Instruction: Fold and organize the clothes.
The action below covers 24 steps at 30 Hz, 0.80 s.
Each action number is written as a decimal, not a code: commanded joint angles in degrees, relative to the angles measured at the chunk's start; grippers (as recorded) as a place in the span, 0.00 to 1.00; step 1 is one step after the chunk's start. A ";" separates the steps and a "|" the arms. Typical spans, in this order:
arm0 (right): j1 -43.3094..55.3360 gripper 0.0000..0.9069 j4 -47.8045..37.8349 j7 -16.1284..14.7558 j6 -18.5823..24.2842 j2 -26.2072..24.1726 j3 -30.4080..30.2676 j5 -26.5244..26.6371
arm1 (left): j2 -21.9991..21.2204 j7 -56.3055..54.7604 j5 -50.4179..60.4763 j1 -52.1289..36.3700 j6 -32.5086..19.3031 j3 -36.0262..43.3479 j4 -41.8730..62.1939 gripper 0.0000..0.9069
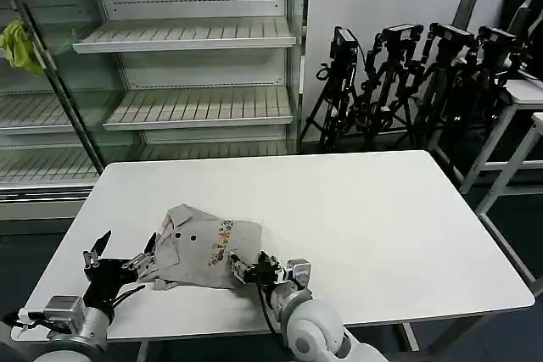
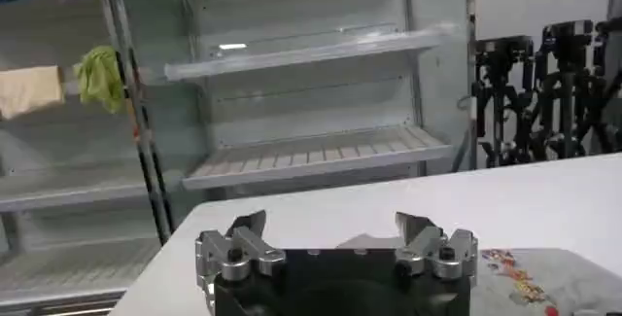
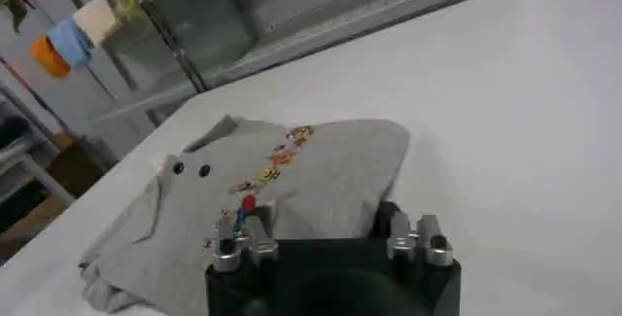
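One piece of the clothes, a light grey shirt with a small multicoloured chest print and two dark collar buttons, lies loosely folded on the white table near its front left. My left gripper is open just left of the shirt, close to its collar side. From the left wrist view, the open left gripper has the printed shirt off to one side. My right gripper is at the shirt's front right corner. In the right wrist view the right gripper is open, straddling the edge of the shirt.
Bare metal shelves stand behind the table, with a yellow-green cloth hanging at far left. Black tripods crowd the back right beside other white tables. The table's right half is bare.
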 commanded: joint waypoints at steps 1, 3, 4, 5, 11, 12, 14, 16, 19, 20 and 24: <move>0.16 0.00 -0.80 0.36 -0.27 1.90 -0.15 -0.60 | -0.24 -0.03 0.16 0.21 -0.33 -0.01 -0.07 1.00; -0.28 0.00 0.23 0.60 -0.33 0.96 0.15 -0.80 | -0.35 -0.03 0.18 0.25 -0.41 0.05 -0.04 1.00; -0.66 0.00 1.06 0.71 -0.54 0.10 0.47 -0.76 | -0.35 -0.03 0.18 0.33 -0.51 0.07 -0.02 1.00; -0.93 0.00 2.04 0.74 -0.57 -1.06 0.90 -0.74 | -0.35 -0.02 0.17 0.38 -0.56 0.10 -0.04 1.00; -2.75 0.00 6.41 0.87 -1.51 -7.83 4.42 1.20 | -0.57 -0.05 0.21 0.03 -0.78 0.61 0.21 1.00; -3.11 0.00 6.99 1.04 -1.91 -8.78 5.37 1.70 | -0.69 -0.06 0.26 -0.07 -0.79 0.85 0.23 1.00; -4.00 0.00 8.12 1.29 -2.45 -11.02 7.24 2.76 | -0.87 -0.03 0.50 -0.19 -0.87 1.27 0.34 1.00; -4.89 0.00 9.22 1.29 -2.79 -13.70 9.61 3.50 | -0.99 -0.04 0.60 -0.23 -0.93 1.57 0.39 1.00; -6.01 0.00 10.85 1.16 -3.39 -17.77 12.39 3.99 | -1.17 -0.02 0.80 -0.26 -1.11 1.98 0.50 1.00; -6.24 0.00 11.17 0.90 -3.59 -18.77 13.18 4.02 | -1.20 -0.02 0.80 -0.29 -1.12 2.04 0.49 1.00; -7.23 0.00 12.27 0.41 -4.72 -23.47 16.93 4.56 | -1.27 -0.02 0.79 -0.59 -1.14 2.66 0.54 1.00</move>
